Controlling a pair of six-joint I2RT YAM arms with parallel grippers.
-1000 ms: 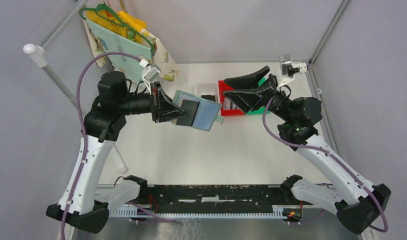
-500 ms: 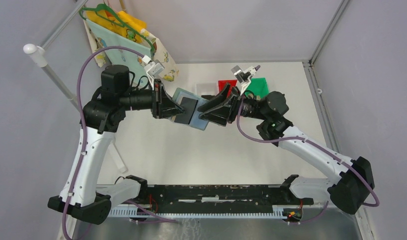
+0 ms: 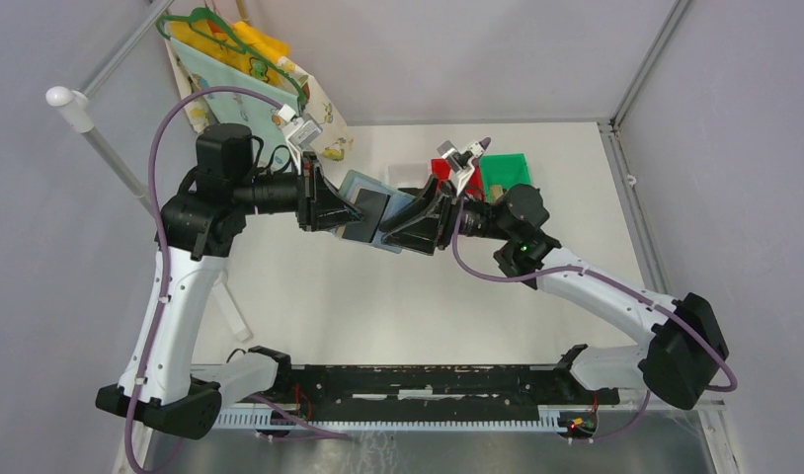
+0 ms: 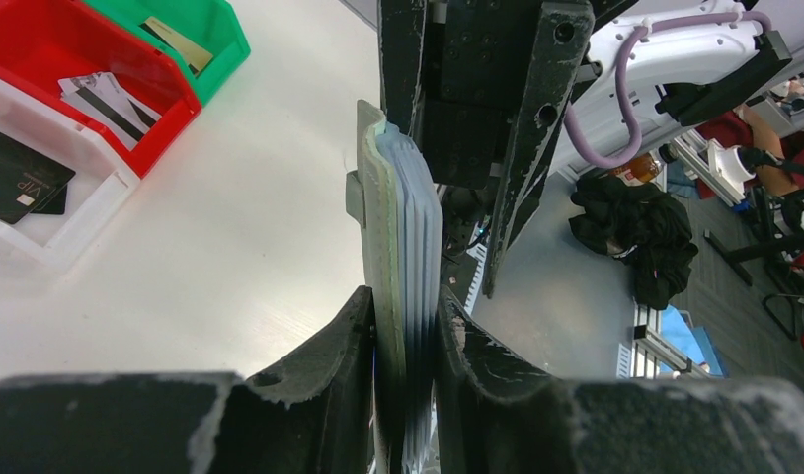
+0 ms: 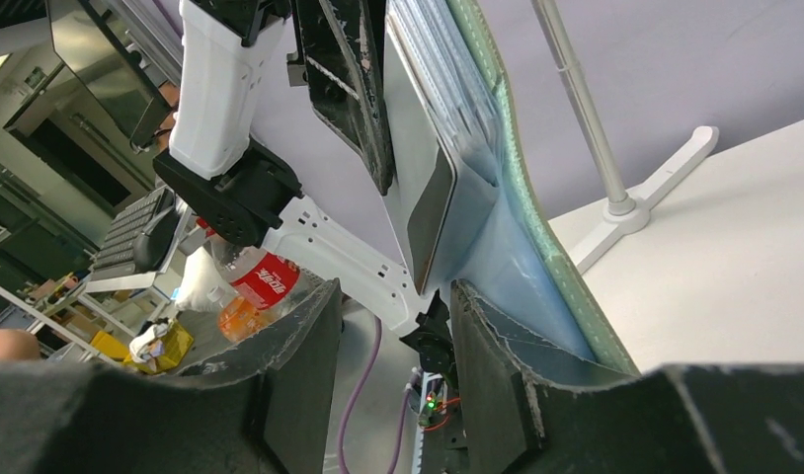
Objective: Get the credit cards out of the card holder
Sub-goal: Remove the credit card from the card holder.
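My left gripper [image 3: 351,213] is shut on the grey-blue card holder [image 3: 388,212] and holds it in the air over the table's middle. In the left wrist view the holder [image 4: 403,217] stands edge-on, its clear pockets stacked between my fingers [image 4: 344,341]. My right gripper [image 3: 403,230] is open at the holder's right edge. In the right wrist view a dark card [image 5: 433,197] sits in a pocket of the holder [image 5: 507,227], and its lower end lies between my open jaws [image 5: 393,296]. Grey striped credit cards [image 4: 102,94] lie in the red bin, a gold one [image 4: 176,39] in the green bin.
A red bin [image 3: 440,170], a green bin [image 3: 505,170] and a clear tray [image 3: 403,178] stand at the back of the table; the tray holds a black card [image 4: 18,178]. A hanger with patterned cloth [image 3: 250,69] hangs from a rack at the back left.
My right arm has swung left from the bins to the holder, and its open jaws now reach the holder's right edge. My left gripper keeps hold of the holder, still in place.
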